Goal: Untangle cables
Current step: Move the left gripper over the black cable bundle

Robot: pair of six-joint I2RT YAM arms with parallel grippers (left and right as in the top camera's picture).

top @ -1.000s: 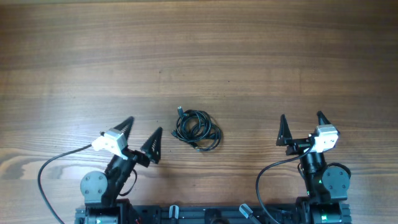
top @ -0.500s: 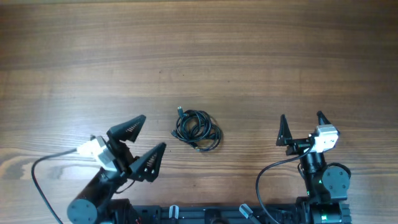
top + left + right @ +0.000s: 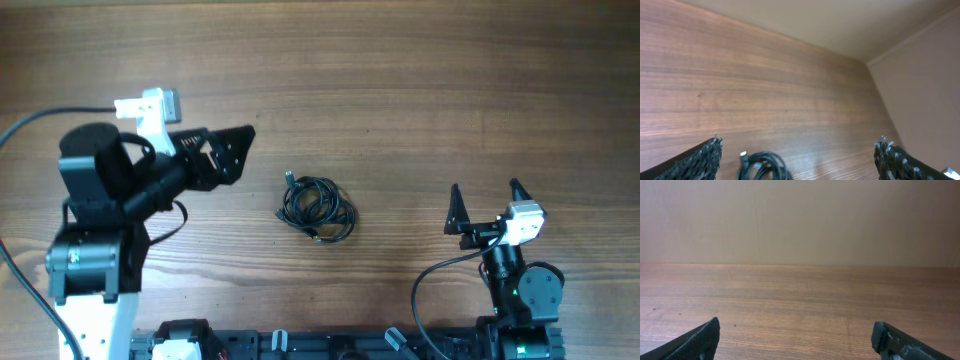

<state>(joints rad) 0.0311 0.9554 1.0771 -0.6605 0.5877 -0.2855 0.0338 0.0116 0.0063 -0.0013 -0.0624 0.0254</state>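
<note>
The cables [image 3: 318,207] lie in one small black tangled coil on the wooden table [image 3: 400,80], a plug end sticking out at the coil's upper left. My left gripper [image 3: 238,152] hovers to the left of the coil, raised above the table and pointing toward it, open and empty. In the left wrist view the cables [image 3: 765,167] sit at the bottom edge between the wide-apart fingers of the gripper [image 3: 797,157]. My right gripper [image 3: 485,195] rests open near the front right, well apart from the coil. The right gripper [image 3: 797,340] shows only bare wood between its fingers.
The left arm's white body [image 3: 95,250] and its thick black wire [image 3: 30,125] take up the front left. A beige wall [image 3: 800,220] stands beyond the table's far edge. The black mounting rail [image 3: 330,345] runs along the front edge.
The left arm has lifted off its rest near the front edge and swung up and back, its open gripper now higher and level with the coil's left. The right arm has not moved.
</note>
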